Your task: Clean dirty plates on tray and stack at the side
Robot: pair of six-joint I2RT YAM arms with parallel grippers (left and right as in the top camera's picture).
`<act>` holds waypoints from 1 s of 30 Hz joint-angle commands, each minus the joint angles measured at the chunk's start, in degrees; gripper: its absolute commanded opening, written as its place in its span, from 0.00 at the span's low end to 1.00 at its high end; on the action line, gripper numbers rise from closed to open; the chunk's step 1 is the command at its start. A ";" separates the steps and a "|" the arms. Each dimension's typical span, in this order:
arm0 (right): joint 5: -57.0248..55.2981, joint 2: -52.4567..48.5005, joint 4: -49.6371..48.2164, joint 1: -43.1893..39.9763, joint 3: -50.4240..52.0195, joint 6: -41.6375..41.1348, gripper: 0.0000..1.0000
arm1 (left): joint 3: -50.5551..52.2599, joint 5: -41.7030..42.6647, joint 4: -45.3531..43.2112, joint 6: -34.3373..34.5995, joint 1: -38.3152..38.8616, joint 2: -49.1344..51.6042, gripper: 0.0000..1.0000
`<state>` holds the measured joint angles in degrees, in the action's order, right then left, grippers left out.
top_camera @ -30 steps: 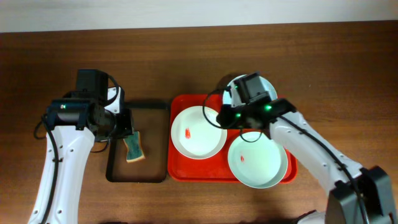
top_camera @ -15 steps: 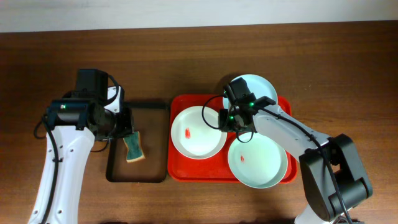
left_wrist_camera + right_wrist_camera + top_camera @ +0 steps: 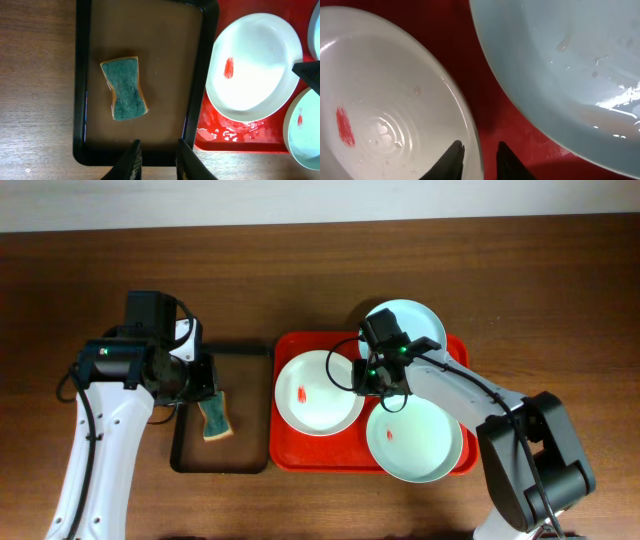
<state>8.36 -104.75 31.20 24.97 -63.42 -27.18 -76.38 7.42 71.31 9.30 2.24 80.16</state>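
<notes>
The red tray (image 3: 300, 452) holds three plates. The white plate (image 3: 315, 395) at its left has a red smear. The pale green plate (image 3: 415, 442) at front right has a small red smear. The pale blue plate (image 3: 415, 318) is at back right, partly under my right arm. My right gripper (image 3: 362, 376) is open, low at the white plate's right rim. In the right wrist view its jaws (image 3: 479, 160) straddle that rim: one finger over the white plate (image 3: 385, 100), one over the tray (image 3: 490, 100). My left gripper (image 3: 157, 162) is open and empty.
A narrow black tray (image 3: 180, 452) lies left of the red tray with a green and tan sponge (image 3: 216, 417) in it. The left wrist view shows the sponge (image 3: 124, 88) ahead of my left fingers. Bare wooden table surrounds both trays.
My right gripper has moved down to the white plate's right rim. The left arm and the plates have not moved.
</notes>
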 commanded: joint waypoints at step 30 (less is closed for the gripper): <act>-1.14 -2.05 2.01 -1.09 0.50 -2.12 0.04 | 0.59 -1.86 -0.31 2.56 0.24 1.07 0.23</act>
<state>8.40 -106.15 32.05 24.73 -63.42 -27.70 -76.29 7.42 70.94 9.32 2.24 80.27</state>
